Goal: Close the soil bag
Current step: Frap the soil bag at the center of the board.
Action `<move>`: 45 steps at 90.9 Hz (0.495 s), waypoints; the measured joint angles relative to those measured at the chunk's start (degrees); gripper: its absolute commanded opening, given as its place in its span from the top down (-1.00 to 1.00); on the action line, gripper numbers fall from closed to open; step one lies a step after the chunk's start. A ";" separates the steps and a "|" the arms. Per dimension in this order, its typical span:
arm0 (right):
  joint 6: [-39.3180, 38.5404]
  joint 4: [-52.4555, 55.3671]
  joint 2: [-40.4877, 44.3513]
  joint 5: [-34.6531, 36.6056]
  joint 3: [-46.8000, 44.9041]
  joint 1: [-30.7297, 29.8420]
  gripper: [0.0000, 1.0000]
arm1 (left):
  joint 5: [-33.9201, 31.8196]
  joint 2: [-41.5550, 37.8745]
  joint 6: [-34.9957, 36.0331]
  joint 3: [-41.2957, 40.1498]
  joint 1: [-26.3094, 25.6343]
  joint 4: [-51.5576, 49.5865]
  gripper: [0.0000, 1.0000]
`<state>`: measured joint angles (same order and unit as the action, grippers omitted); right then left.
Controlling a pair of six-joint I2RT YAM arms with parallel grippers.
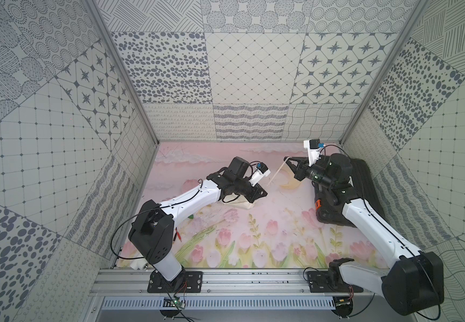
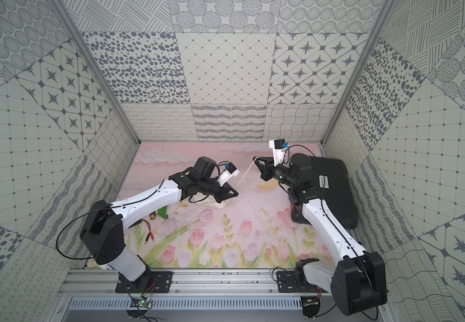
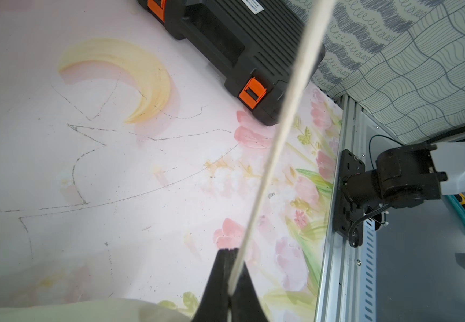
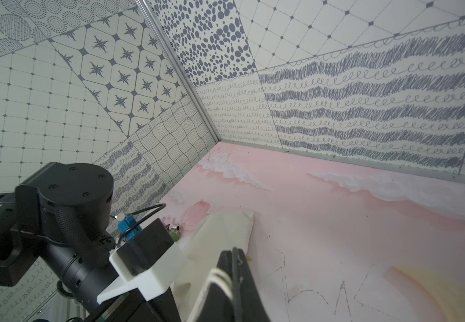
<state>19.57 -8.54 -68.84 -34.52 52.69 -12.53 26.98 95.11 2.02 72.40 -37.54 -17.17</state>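
Note:
The soil bag (image 1: pixel 243 205) (image 2: pixel 215 204) is a cream cloth pouch lying on the pink mat, mostly hidden under my left wrist. In the right wrist view the soil bag (image 4: pixel 225 231) lies just beyond the jaws. Its thin pale cord (image 1: pixel 278 171) (image 2: pixel 246 171) runs taut from the bag's neck up to the right. My left gripper (image 1: pixel 263 192) (image 3: pixel 228 251) is held well above the table and is shut on the cord (image 3: pixel 267 156), which passes between its jaws. My right gripper (image 1: pixel 287 159) (image 4: pixel 232 251) is raised and shut on the cord's far end (image 4: pixel 220 276), looped over one finger.
A large black ribbed case (image 1: pixel 365 189) (image 2: pixel 334 184) (image 3: pixel 239 36) with orange latches lies at the right, under my right arm. A green object with a brass fitting (image 2: pixel 162 214) and red-tipped leads (image 2: pixel 153 235) lie near my left arm. Patterned walls enclose three sides.

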 measured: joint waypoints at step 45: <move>1.95 9.55 -5.60 -3.43 4.72 1.77 1.00 | -13.73 1.90 -0.04 -6.38 -6.56 8.66 0.83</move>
<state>21.52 1.02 -74.43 -37.95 57.41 -10.76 13.26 97.01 1.98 66.02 -44.10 -8.51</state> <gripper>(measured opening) 0.048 0.103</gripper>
